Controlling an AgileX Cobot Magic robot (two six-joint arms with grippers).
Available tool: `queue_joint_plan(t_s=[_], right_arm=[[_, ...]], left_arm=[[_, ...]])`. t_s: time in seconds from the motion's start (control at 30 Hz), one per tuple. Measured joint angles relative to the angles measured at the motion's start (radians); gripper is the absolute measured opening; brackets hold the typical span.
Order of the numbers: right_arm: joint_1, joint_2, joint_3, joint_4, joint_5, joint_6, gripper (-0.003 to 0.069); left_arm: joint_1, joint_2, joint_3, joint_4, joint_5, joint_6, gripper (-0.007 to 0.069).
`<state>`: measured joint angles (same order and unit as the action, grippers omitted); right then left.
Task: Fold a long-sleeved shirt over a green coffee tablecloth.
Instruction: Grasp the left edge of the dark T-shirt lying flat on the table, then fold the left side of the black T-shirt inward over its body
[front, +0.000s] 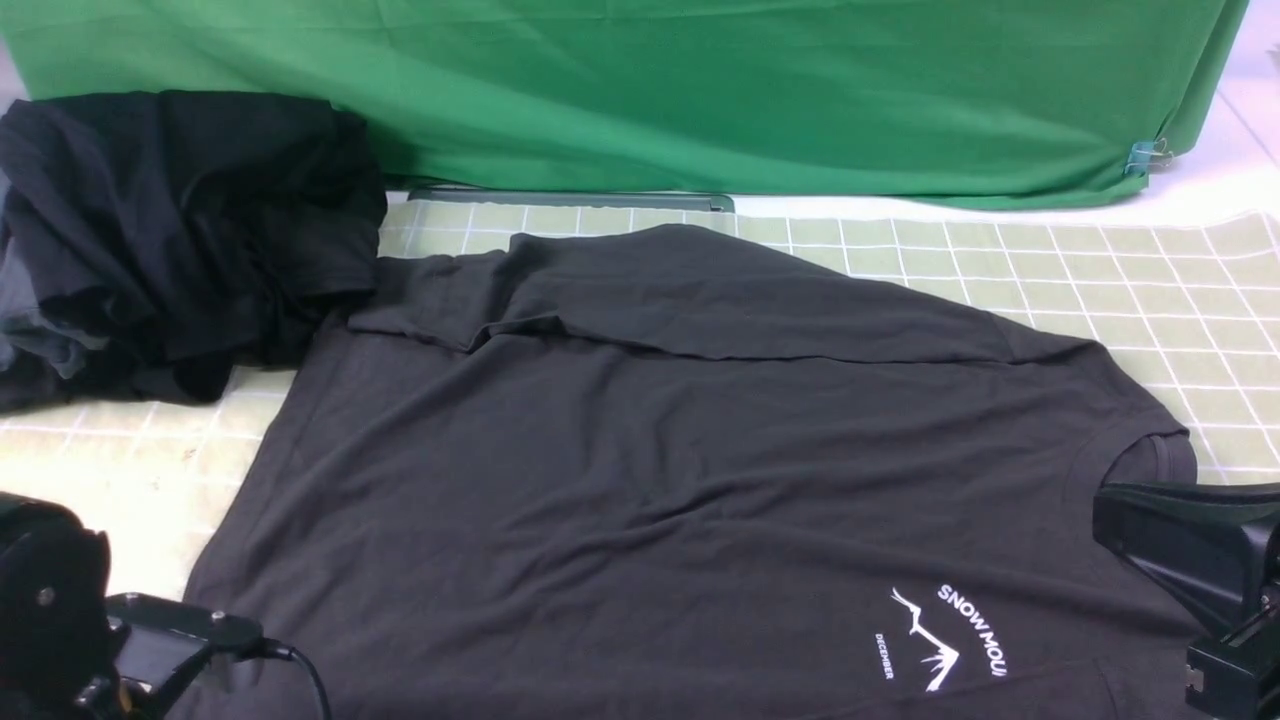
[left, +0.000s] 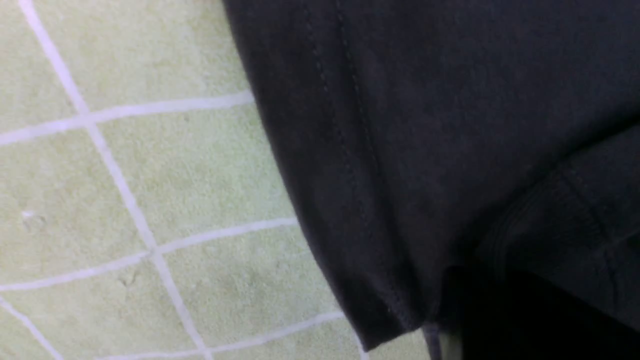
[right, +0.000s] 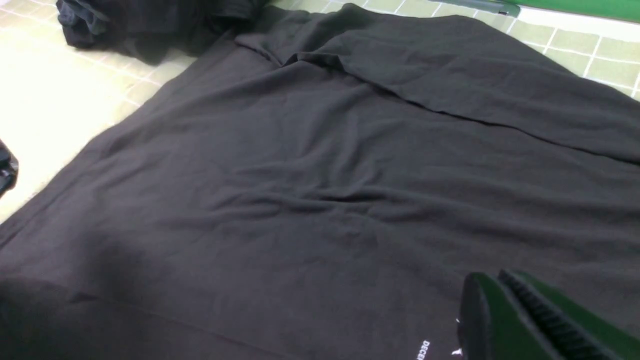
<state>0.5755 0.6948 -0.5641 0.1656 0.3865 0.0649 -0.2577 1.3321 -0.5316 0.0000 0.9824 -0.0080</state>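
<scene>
long-sleeved shirt (front: 650, 450) spread on tablecloth (front: 1100, 280); right tool (right: 492, 285) closed near chest print (front: 945, 635)

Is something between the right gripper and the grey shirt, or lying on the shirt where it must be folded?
Nothing visible does. The right gripper hangs shut near the collar of the long-sleeved shirt, with only bare cloth below it. The shirt's top carries no object; a pile of darker garments meets only its far left corner.
</scene>
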Motion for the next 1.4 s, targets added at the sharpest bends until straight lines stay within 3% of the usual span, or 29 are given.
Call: queue_joint_plan(t_s=[0.2,0.43,0.67,0.87,0.97,1.13,1.4], right_arm=[[0.0,0.001,0.0,0.0,0.0,0.0,0.0006],[0.0,0.027,-0.028,0.0,0.018,0.0,0.0006],[0.0,0.171,-0.171,0.0,0.27,-0.019,0.0006],[0.0,0.292,-0.269,0.003,0.428,-0.084,0.0035],[0.003,0.341,-0.283,0.004,0.446,-0.117,0.0082],[0.09,0.478,-0.288,0.042,0.467,-0.192,0.0291],[0.263,0.698,-0.288,-0.005,0.421,-0.189,0.0423]], left_arm=[[0.0,-0.01,-0.106,-0.01,0.093,0.008,0.0009],[0.0,-0.067,-0.47,-0.011,0.195,0.019,0.0007],[0.074,0.062,-0.858,0.018,0.228,0.016,0.0007],[0.186,0.269,-0.969,0.016,0.22,0.026,0.0007],[0.236,0.362,-0.988,0.014,0.181,0.027,0.0007],[0.273,0.471,-0.998,-0.008,0.175,0.043,0.0007],[0.272,0.482,-0.999,-0.09,0.157,0.053,0.0007]])
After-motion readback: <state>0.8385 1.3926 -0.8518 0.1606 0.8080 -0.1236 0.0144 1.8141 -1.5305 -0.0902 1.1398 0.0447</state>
